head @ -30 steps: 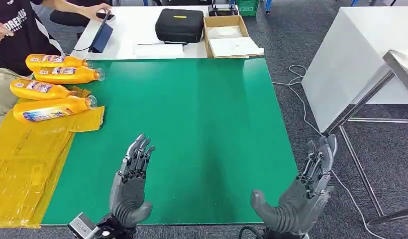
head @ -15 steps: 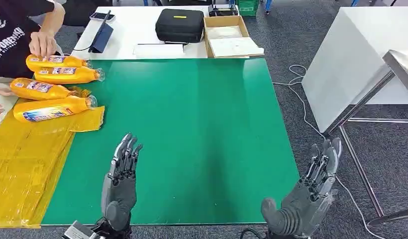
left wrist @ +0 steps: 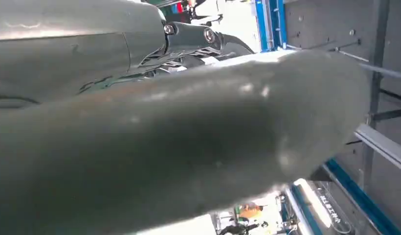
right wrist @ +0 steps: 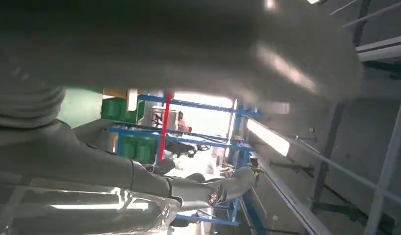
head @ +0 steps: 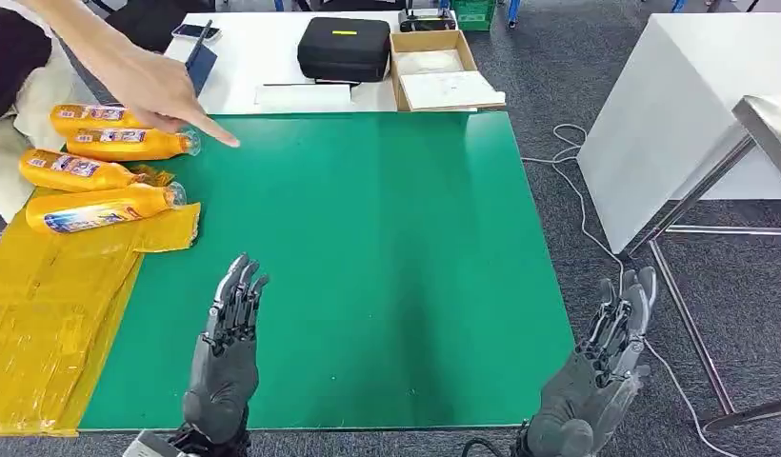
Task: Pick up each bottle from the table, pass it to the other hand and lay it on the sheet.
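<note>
Head view: four orange bottles are seen lying on their sides at the far left of the green tabletop (head: 387,238). Two bottles (head: 101,209) (head: 72,171) are laid on the yellow sheet (head: 44,324). Two more (head: 130,145) (head: 101,117) are placed just behind, close together. A person's hand (head: 163,90) is stretched out over those back bottles, with one finger pointed at the green top. The left hand (head: 225,357) is held up above the near edge, nothing is held, and its fingers (head: 236,290) are kept straight and a little apart. The right hand (head: 596,381) is held up just past the near right corner, also with nothing in it, fingers straight.
</note>
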Motion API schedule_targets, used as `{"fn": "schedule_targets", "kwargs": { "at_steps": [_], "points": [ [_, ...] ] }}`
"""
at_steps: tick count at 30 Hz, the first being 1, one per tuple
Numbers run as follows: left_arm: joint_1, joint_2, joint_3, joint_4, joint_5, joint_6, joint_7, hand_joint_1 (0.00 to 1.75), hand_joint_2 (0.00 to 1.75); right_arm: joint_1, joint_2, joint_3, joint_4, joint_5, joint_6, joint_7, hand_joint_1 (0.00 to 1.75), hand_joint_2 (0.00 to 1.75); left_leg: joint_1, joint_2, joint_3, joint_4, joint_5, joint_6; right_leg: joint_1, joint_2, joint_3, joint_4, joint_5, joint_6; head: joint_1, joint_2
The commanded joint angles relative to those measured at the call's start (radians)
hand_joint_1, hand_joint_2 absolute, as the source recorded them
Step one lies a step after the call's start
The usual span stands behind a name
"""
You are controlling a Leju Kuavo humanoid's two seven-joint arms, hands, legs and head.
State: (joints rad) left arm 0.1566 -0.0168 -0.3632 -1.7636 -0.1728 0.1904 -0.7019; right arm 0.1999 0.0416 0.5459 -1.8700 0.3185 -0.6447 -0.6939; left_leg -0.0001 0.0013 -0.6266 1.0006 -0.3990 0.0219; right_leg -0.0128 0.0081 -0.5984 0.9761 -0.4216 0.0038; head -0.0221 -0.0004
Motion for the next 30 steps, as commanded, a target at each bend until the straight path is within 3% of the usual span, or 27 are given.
{"fn": "schedule_targets", "kwargs": {
  "at_steps": [1,30],
  "points": [
    [-0.004,0.044,-0.057,-0.014,-0.003,0.031,0.004,0.0,0.0,0.002,-0.008,-0.022,0.012,-0.001,-0.016,0.0,0.0,0.0,0.0,-0.001,0.004,-0.001,-0.001,-0.002,0.0,-0.001,0.004,-0.001,-0.001,-0.001,0.0,0.0],
    [0.043,0.034,0.014,-0.005,0.039,-0.007,0.004,0.0,0.0,0.003,-0.008,-0.046,-0.002,-0.013,0.033,0.001,0.0,0.0,0.0,0.0,0.003,-0.001,-0.001,-0.002,0.0,0.0,0.004,-0.001,-0.001,0.0,0.0,0.0]
  ]
}}
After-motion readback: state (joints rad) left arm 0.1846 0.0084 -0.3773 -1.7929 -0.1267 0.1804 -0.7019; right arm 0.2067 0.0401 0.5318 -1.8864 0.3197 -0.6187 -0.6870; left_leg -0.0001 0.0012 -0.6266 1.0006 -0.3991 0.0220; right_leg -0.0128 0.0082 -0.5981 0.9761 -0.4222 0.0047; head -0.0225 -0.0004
